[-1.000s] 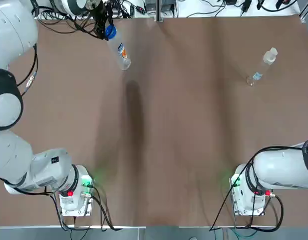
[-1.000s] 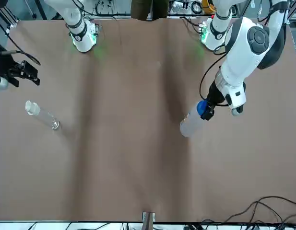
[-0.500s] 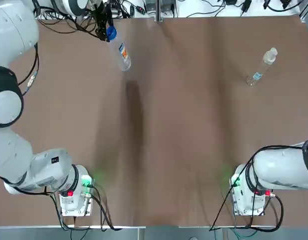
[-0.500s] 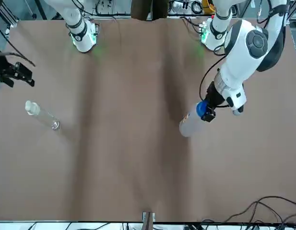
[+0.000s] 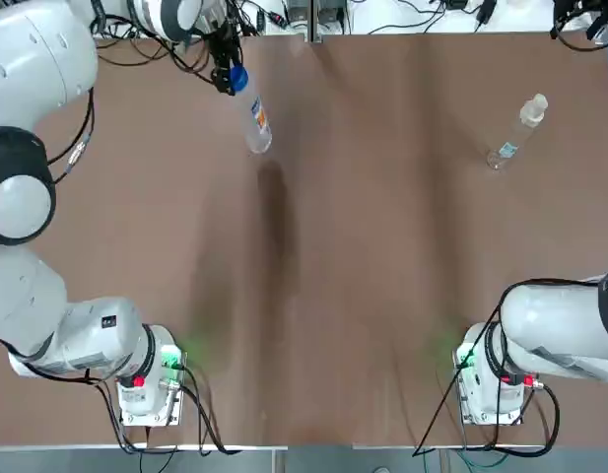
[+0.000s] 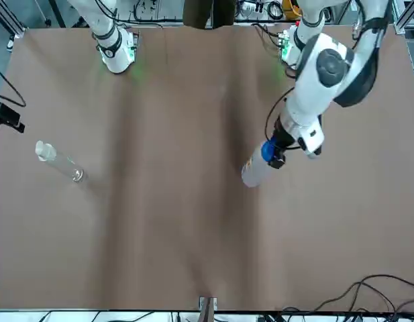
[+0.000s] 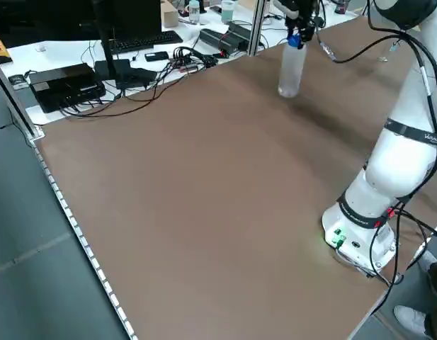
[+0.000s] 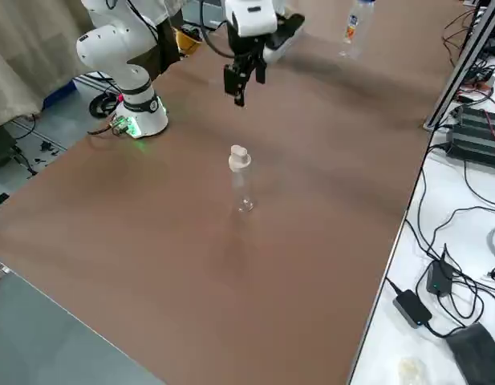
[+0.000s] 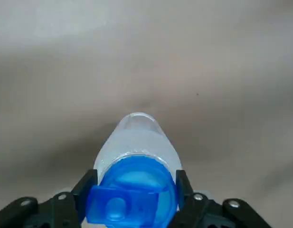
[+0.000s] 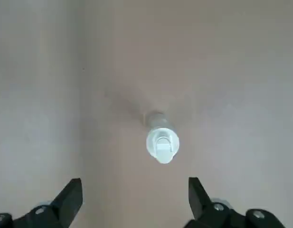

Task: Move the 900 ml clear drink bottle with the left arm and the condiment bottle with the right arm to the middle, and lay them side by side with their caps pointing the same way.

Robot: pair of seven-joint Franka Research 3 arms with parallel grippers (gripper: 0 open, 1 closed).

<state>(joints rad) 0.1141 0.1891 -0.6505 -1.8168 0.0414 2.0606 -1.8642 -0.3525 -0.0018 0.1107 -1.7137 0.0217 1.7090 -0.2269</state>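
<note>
Drink bottle (image 5: 254,118) shifted inward, left tool (image 9: 134,186) clamping it

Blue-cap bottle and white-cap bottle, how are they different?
The drink bottle has a blue cap, the condiment bottle a white one. The drink bottle is fatter than the condiment bottle. The left gripper holds the drink bottle; the condiment bottle stands free. Both are clear.
</note>
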